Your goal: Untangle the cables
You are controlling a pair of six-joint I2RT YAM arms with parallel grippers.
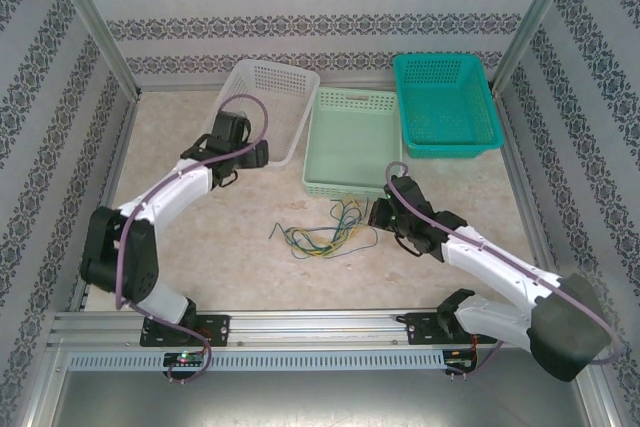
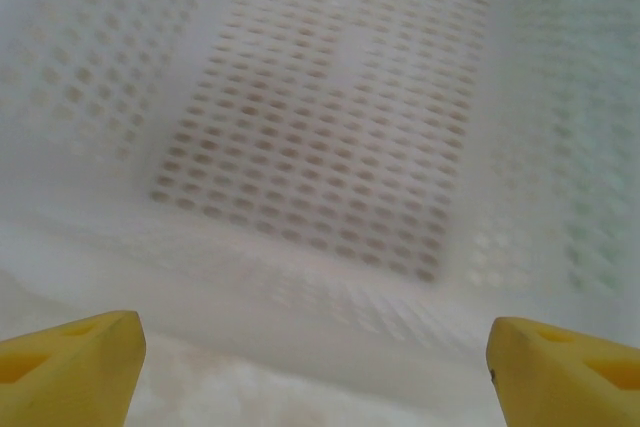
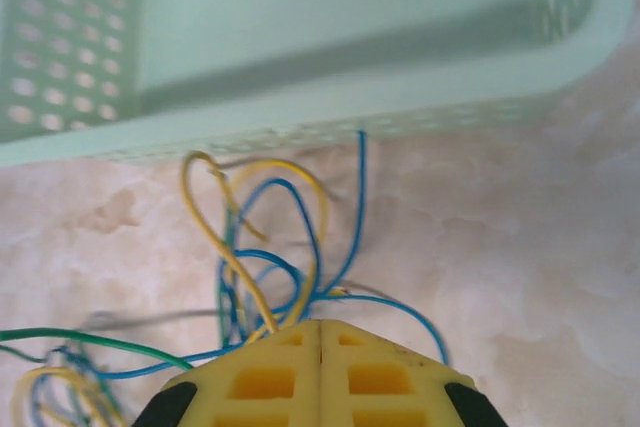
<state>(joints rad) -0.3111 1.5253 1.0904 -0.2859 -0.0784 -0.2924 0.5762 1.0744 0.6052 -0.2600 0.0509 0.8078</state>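
Top view: the cables [image 1: 325, 232] lie loose on the table [image 1: 200, 247], near the middle, just at 6 o'clock of the pale green basket [image 1: 355, 97]. The right gripper [image 1: 383, 215] sits at the bundle's 3 o'clock end, touching or all but touching it. The left gripper [image 1: 262, 155] is well apart, toward 10 o'clock from the bundle, at the near wall of the white basket [image 1: 290, 77]. The bundle's long axis runs roughly 9 to 3 o'clock, with a few loose ends reaching up toward 12 o'clock and the green basket's near wall. A teal basket [image 1: 445, 147] stands farther off at 2 o'clock. Right wrist view: the right gripper [image 3: 320, 332] has its yellow fingers [image 3: 265, 382] pressed together, no gap at the seam. The cables [image 3: 265, 247] fan out from the tips toward 12 o'clock. Yellow and blue strands vanish right at the fingertips; cannot tell whether any strand is pinched between them. The strands are very thin wires in green, blue and yellow, crossing and looping over each other. One yellow loop and one blue loop arch toward the basket wall, a single blue end stands nearly straight to 12 o'clock, and a green strand trails off to 9 o'clock. Left wrist view: the left gripper [image 2: 315, 357] has its fingers [image 2: 70, 362] wide apart with nothing between them, facing into the blurred white basket [image 2: 330, 137].
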